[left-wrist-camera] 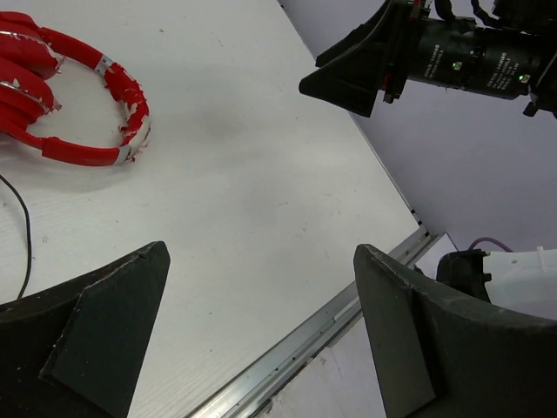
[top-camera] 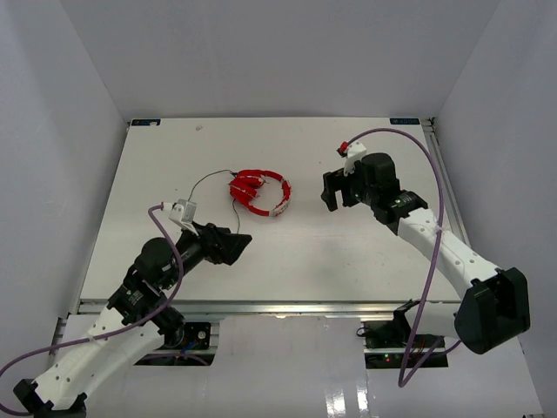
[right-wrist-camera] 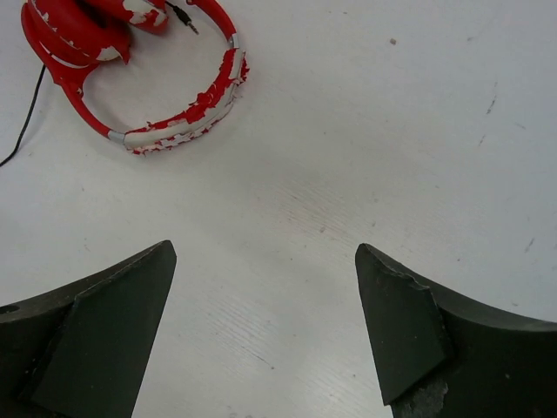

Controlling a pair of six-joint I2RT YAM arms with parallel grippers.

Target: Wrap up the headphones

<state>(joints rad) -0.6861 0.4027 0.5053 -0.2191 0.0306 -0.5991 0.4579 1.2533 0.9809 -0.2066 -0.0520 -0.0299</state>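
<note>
In the top view, the headphones [top-camera: 259, 192] lay flat near the middle of the table [top-camera: 365, 270], a little nearer the far edge than the near one. The ear cups were folded in at the left end and the band curved toward the right edge. The thin dark cord [top-camera: 205, 180] looped out from the cups toward the left edge, loose on the surface. The left gripper [top-camera: 239, 244] was between the headphones and the near edge, close to them but touching neither them nor the cord. The right gripper [top-camera: 329, 192] was on the right-edge side of the headphones, also clear of them.

In the left wrist view, both dark fingers [left-wrist-camera: 96, 340] stood wide apart with only bare table between them. The headphones [left-wrist-camera: 83, 96] sat at the upper left, well ahead of the fingertips, and a short run of cord [left-wrist-camera: 23, 235] crossed the left margin. The metal rail [left-wrist-camera: 331, 318] of the near edge ran diagonally below, with the right gripper [left-wrist-camera: 348, 78] above it.

In the right wrist view, the fingers [right-wrist-camera: 96, 335] were likewise spread, holding nothing. The headphones [right-wrist-camera: 148, 131] lay at the upper left, the band's red coating flaked to white in patches. The plug [right-wrist-camera: 181, 16] rested by the cups.
</note>
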